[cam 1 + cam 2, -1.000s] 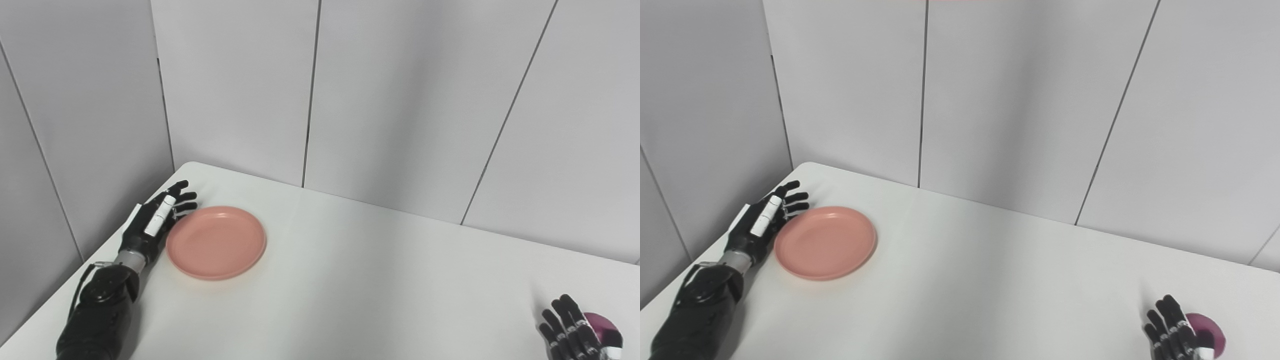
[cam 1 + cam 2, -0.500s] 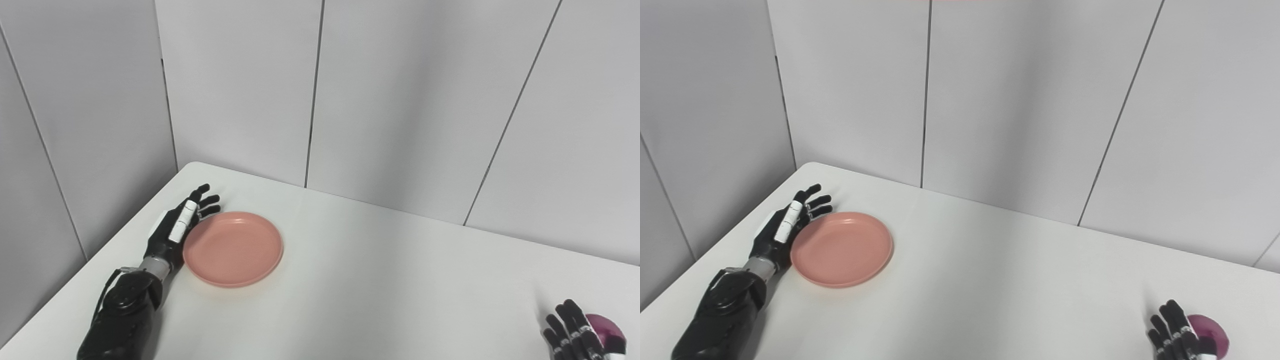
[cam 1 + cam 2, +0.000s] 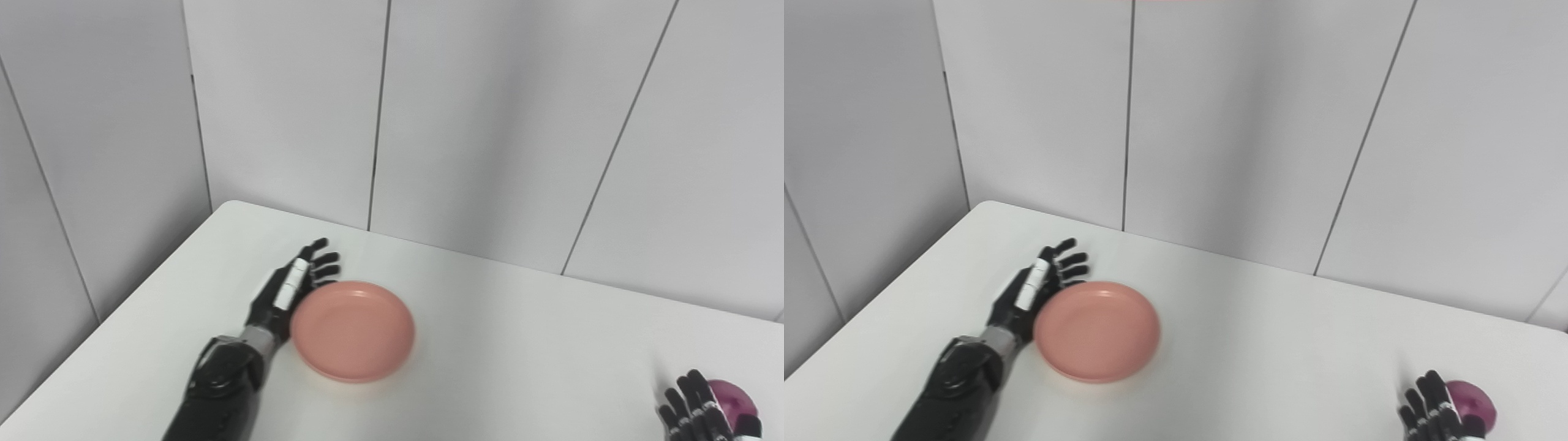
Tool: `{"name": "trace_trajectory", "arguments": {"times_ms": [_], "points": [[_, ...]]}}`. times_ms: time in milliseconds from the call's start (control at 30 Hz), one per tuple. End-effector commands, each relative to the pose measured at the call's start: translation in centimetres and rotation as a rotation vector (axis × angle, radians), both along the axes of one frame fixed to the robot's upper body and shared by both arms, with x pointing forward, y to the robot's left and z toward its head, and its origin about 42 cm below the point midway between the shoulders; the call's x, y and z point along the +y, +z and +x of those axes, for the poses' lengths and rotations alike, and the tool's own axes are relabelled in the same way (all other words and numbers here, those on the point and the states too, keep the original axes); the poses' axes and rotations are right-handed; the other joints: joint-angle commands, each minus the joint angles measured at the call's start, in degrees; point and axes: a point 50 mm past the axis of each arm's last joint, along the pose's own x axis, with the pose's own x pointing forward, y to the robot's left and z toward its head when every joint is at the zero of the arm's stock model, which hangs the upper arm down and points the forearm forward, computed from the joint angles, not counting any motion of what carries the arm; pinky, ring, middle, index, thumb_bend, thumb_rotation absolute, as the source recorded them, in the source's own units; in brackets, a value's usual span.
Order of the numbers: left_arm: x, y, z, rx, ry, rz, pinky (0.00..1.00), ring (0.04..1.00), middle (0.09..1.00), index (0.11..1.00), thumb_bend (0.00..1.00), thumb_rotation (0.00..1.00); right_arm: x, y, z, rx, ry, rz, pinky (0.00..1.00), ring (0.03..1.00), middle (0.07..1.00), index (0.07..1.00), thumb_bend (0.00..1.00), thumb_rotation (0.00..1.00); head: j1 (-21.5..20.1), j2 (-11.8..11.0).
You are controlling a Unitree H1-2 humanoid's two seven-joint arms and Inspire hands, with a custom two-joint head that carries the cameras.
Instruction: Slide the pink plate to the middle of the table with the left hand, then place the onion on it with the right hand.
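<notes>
The pink plate [image 3: 353, 331] lies flat on the white table [image 3: 502, 367], left of the middle. My left hand [image 3: 288, 293] is open, fingers spread, its palm edge pressed against the plate's left rim; it also shows in the right eye view [image 3: 1032, 294]. The purple onion [image 3: 732, 397] sits on the right part of the table. My right hand [image 3: 698, 413] is open beside the onion's left side, partly cut off by the picture's bottom edge; the onion also shows in the right eye view [image 3: 1473, 398].
Grey wall panels [image 3: 490, 122] stand close behind the table's far edge and along its left side. The table's left edge [image 3: 122, 306] runs diagonally toward the far corner.
My left hand has pushed the pink plate to the right, toward the table's middle. The right hand and the onion have stayed in place.
</notes>
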Motion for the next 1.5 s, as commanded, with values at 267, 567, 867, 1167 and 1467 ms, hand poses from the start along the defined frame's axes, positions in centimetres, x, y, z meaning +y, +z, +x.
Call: {"name": "trace_trajectory", "arguments": {"times_ms": [267, 567, 867, 1167, 1467], "points": [[-3.5, -2.7, -1.7, 0.108, -0.075, -0.025, 0.76, 0.804, 0.81, 0.855, 0.91, 0.84, 1.7, -3.5, -2.8, 0.139, 0.005, 0.067, 1.0, 1.0, 1.0, 1.0, 0.8, 1.0, -1.1, 0.65], [-7.4, -3.9, -3.0, 0.139, -0.165, -0.047, 0.78, 0.829, 0.842, 0.867, 0.87, 0.85, 2.2, -3.4, -2.7, 0.132, 0.014, 0.046, 1.0, 1.0, 1.0, 1.0, 0.77, 1.0, -3.01, 1.58], [-9.6, -5.7, -4.3, 0.195, -0.212, -0.064, 0.8, 0.842, 0.849, 0.876, 0.84, 0.87, 3.1, -3.6, -2.5, 0.125, 0.011, 0.051, 1.0, 1.0, 0.998, 0.994, 0.77, 1.0, -6.27, 2.71], [-9.6, -6.3, -5.0, 0.218, -0.253, -0.068, 0.79, 0.844, 0.852, 0.877, 0.84, 0.85, 4.5, -3.8, -2.4, 0.124, 0.008, 0.055, 1.0, 0.986, 0.973, 0.96, 0.81, 1.0, -11.95, 4.41], [-7.9, -5.7, -4.6, 0.209, -0.303, -0.024, 0.81, 0.853, 0.867, 0.893, 0.86, 0.87, 6.8, -3.5, -2.0, 0.142, -0.003, 0.066, 1.0, 0.967, 0.95, 0.939, 0.95, 0.91, -18.86, 6.0]]}}
